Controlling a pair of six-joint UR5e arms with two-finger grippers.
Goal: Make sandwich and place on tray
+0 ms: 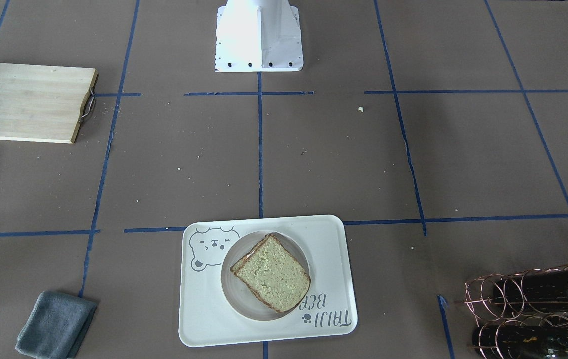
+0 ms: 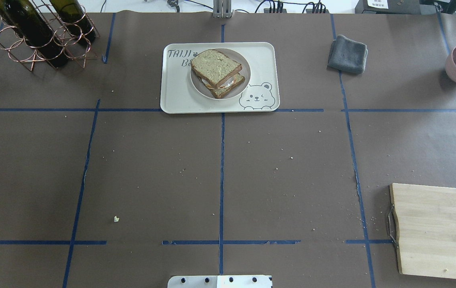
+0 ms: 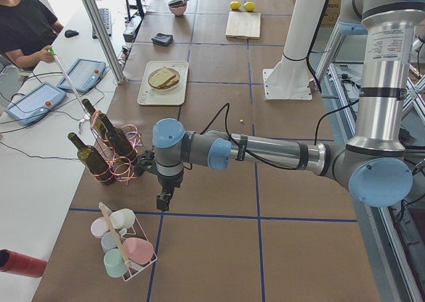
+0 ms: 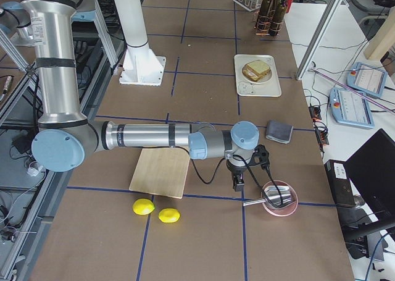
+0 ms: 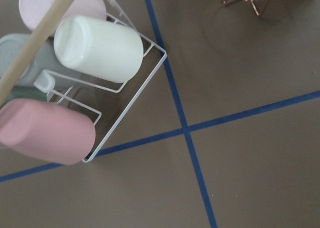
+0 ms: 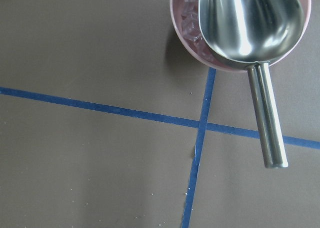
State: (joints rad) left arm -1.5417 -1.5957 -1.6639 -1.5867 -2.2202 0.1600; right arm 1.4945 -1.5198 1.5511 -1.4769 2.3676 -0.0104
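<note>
Your sandwich [image 2: 216,66] looks finished: two bread slices with egg showing between them sit stacked on the plate [image 1: 246,301], which rests on the tray [image 2: 174,94] at the middle of the surface's far side, so I judge the task done or all but done. The left arm [image 3: 265,152] hangs well away beside the mug rack [image 3: 126,245], and the right arm [image 4: 148,134] beside the bowl [image 4: 285,205]. Their jaws show only in the side views, so you cannot tell whether either pair is apart or together.
</note>
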